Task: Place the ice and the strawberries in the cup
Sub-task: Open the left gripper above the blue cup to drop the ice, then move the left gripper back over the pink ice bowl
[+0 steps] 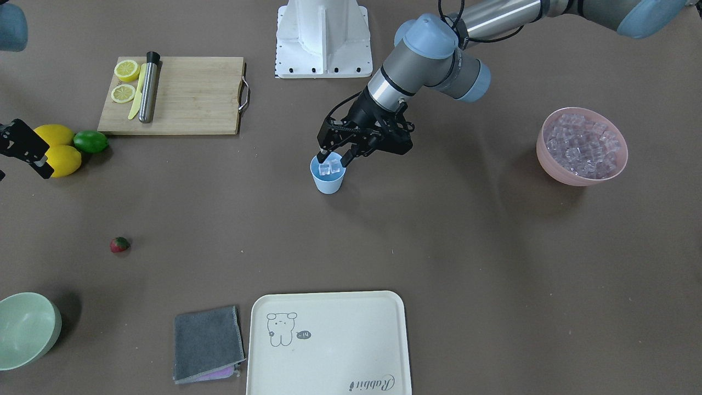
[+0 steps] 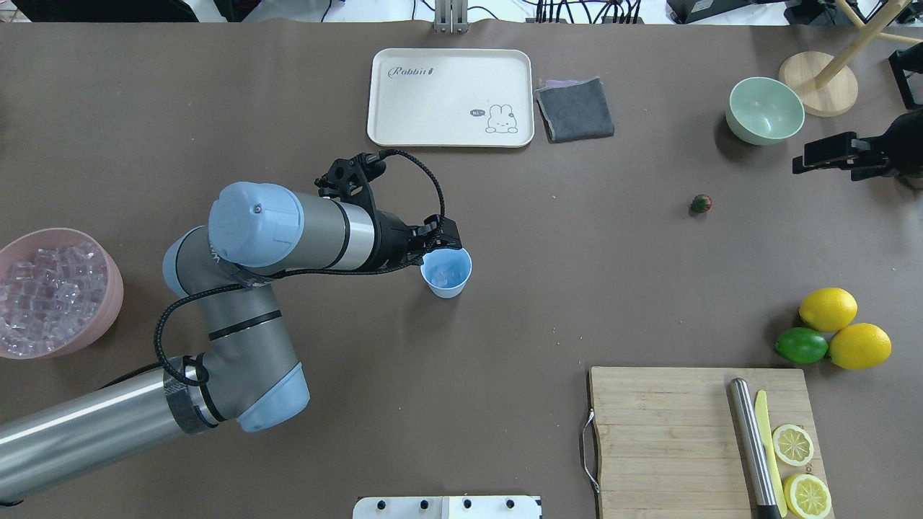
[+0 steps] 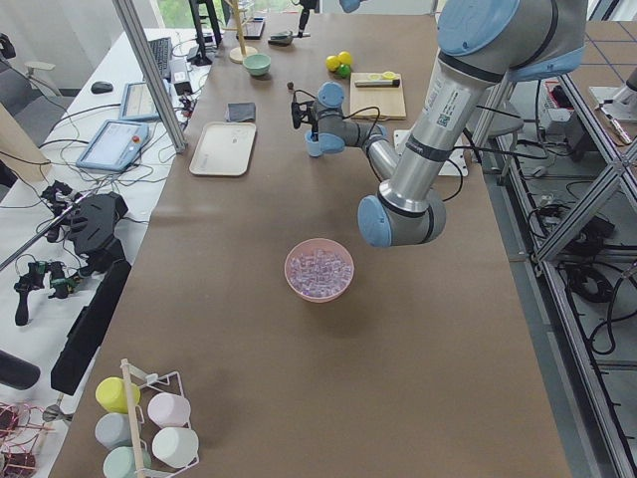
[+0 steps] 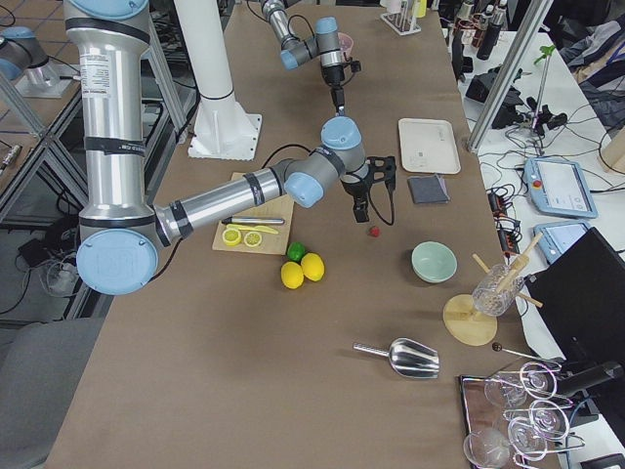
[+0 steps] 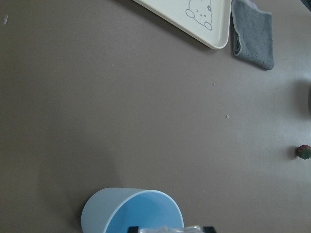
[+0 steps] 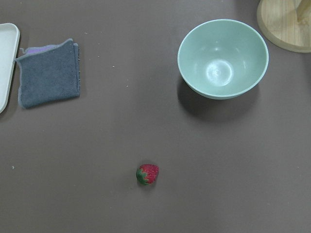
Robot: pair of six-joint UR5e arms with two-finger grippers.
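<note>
The pale-blue cup [image 1: 329,184] stands mid-table, also in the overhead view [image 2: 448,280] and the left wrist view [image 5: 116,213]. My left gripper [image 1: 333,161] hangs at the cup's mouth, half open and opening, releasing clear ice cubes [image 1: 330,168] into the cup. More ice [image 1: 581,144] fills the pink bowl [image 1: 548,160]. The red strawberry [image 1: 120,244] lies alone on the table, also in the right wrist view [image 6: 147,174] and the overhead view [image 2: 700,204]. My right gripper [image 2: 800,163] hovers apart from it, open and empty.
A cutting board [image 2: 670,432] holds lemon halves, a knife and a steel muddler. Two lemons [image 2: 828,308] and a lime [image 2: 801,345] lie near it. A pale-green bowl [image 2: 743,119], grey cloth [image 2: 575,108] and cream tray [image 2: 404,108] sit at the far side.
</note>
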